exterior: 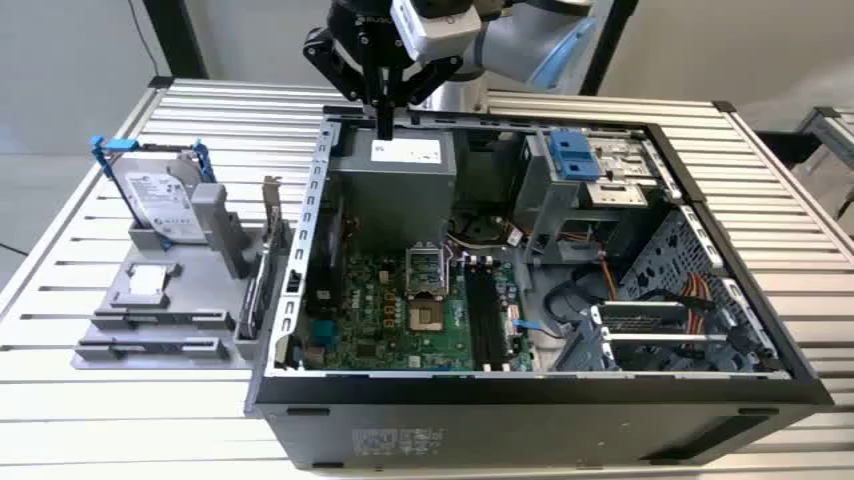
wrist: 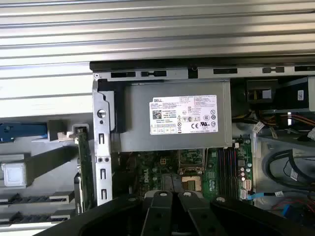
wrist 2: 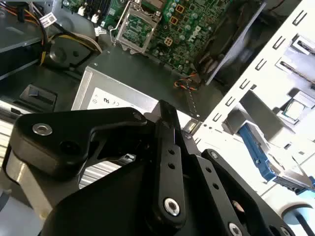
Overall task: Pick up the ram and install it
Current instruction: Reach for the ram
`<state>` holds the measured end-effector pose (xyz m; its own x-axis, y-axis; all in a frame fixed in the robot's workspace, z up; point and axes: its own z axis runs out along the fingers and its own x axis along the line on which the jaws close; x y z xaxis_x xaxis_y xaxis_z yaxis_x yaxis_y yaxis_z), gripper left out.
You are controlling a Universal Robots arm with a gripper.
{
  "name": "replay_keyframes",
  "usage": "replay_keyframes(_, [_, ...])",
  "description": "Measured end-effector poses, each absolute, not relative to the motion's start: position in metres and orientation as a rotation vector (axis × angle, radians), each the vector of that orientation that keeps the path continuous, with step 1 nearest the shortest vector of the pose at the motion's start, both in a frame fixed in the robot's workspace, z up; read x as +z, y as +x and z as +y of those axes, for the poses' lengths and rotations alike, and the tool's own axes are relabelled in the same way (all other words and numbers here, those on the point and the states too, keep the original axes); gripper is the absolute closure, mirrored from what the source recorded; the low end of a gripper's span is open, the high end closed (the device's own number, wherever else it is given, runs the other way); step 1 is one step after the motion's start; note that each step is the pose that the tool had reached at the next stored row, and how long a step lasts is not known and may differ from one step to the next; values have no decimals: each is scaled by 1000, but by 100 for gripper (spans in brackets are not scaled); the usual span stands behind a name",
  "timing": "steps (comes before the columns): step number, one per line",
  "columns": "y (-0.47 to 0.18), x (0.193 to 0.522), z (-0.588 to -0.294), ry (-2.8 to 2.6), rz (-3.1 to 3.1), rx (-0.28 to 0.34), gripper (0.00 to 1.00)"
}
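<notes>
Ram [exterior: 271,255] stands on edge in grey rack [exterior: 147,325], just outside case wall, approx 7 o'clock of gripper [exterior: 386,122] in exterior view. Gripper pinched closed, empty, above PSU [exterior: 400,195] at back. I'd spread fingers first, grab mid-strip, keep it vertical.

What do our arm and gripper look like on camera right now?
The arm is silver-grey tubing with a light-blue joint cap and a pale wrist block. The gripper is black, with angular linked bars studded with silver rivets, narrowing to slim tips.
</notes>
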<state>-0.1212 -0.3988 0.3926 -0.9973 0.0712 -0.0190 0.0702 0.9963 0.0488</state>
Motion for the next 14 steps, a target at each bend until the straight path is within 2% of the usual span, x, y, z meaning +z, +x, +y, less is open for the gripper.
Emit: replay_keyframes(14, [-127,393,-399,110,3118,75,100])
